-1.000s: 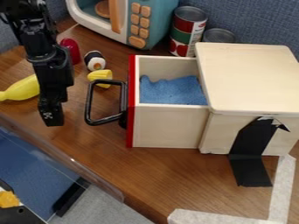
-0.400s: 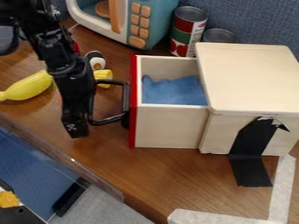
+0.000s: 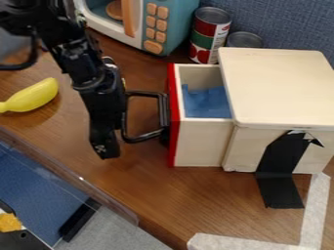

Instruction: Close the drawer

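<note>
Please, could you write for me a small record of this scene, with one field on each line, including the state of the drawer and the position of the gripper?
drawer: red-fronted drawer, partly open
housing: wooden box
drawer contents: blue cloth
handle: black handle, on the drawer front
gripper: black gripper, low beside the handle's outer side; exact contact unclear
left on table: yellow toy banana
behind: toy microwave, tall can, shorter can
near box front: black tape
task status: drawer not yet closed

The pale wooden drawer (image 3: 201,144), red-fronted with a black handle (image 3: 163,111), is partly extended, upright, past the left edge of the cabinet (image 3: 277,90).
</note>
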Controlling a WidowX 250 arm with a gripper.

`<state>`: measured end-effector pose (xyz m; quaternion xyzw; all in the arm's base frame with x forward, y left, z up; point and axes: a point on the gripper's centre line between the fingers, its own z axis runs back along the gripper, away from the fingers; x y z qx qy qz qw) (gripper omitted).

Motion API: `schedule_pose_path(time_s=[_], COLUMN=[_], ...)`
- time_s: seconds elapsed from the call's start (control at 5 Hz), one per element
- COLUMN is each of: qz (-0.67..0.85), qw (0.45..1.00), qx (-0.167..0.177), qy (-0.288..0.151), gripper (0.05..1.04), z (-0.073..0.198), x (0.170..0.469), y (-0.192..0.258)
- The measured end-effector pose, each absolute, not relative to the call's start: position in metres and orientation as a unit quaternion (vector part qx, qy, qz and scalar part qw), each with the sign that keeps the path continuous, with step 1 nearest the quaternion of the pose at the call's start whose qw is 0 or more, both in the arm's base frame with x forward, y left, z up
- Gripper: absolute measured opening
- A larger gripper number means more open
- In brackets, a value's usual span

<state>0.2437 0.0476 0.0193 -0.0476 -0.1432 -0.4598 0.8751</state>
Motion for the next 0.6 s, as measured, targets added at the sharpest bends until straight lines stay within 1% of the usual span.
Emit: schedule_pose_path(time_s=[0.4,0.6], qz=[-0.443,-0.442], qw=[0.881,0.880], qx=[-0.051,-0.061], qy=[-0.157,-0.161], gripper=[1.001,1.001], z=[0.009,0.010], x=[0.260,0.264], y=[0.033,0.018])
